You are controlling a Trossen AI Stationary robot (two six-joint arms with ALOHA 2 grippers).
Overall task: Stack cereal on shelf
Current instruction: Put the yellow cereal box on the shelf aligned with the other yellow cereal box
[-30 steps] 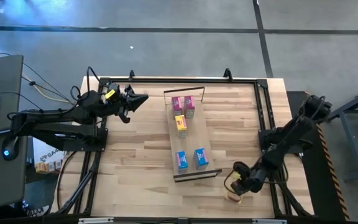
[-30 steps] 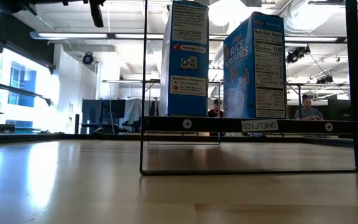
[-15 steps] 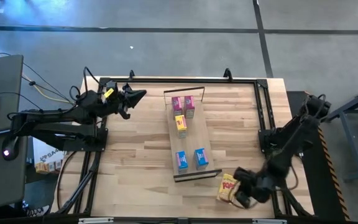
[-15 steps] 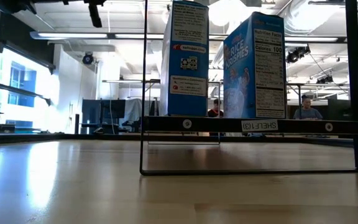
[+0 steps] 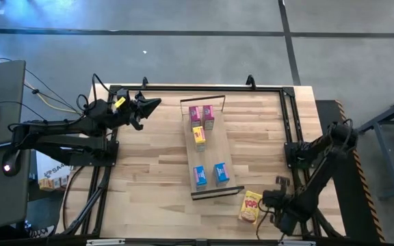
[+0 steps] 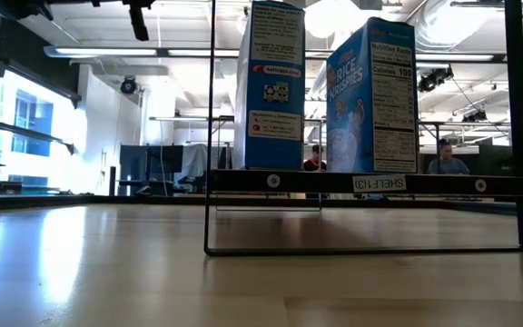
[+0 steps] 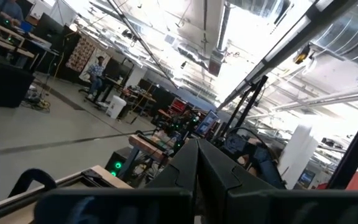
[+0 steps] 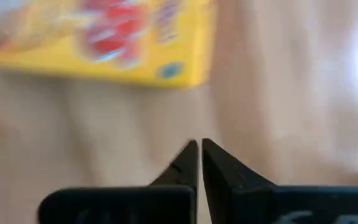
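Note:
The shelf (image 5: 207, 154) runs near to far along the middle of the table. On it stand two pink cereal boxes (image 5: 202, 115) at the far end, a yellow one (image 5: 198, 135) and two light blue ones (image 5: 210, 174) at the near end. The low view shows the blue boxes (image 6: 370, 95) upright on the plank (image 6: 243, 182). Another yellow cereal box (image 5: 250, 206) lies flat on the table by the shelf's near right corner. My right gripper (image 5: 276, 202) is shut and points down just right of it; in the right wrist view its tips (image 8: 197, 149) stand apart from the box (image 8: 104, 37). My left gripper (image 5: 152, 104) is shut, raised at the far left.
A black metal frame (image 5: 289, 130) runs along the table's edges. Bare wood (image 5: 142, 171) lies left of the shelf. People (image 6: 448, 162) sit in the room beyond the table.
My right gripper has drawn away from the yellow box toward the table's right edge and has rolled and tipped to point down, staying shut. The box, mostly hidden under the gripper a second ago, now lies flat in full view.

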